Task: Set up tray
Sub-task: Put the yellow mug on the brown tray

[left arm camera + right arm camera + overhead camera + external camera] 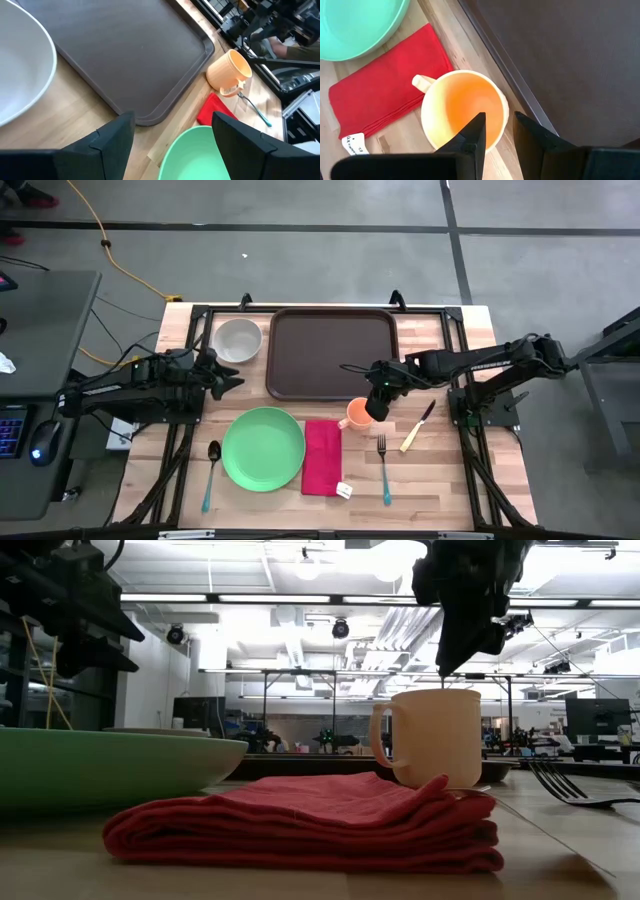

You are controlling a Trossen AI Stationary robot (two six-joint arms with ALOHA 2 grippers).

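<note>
Overhead, the dark brown tray [331, 352] lies empty at the far middle of the table [440, 470], between the two arms. Just off its near right corner, the right tool [376, 406] hovers above an orange mug [357, 414] beside a red napkin [322, 457], fingers narrowly parted over the rim, gripping nothing. Left of the tray, by a white bowl [238, 340], the left tool [228, 376] waits wide open.
</note>
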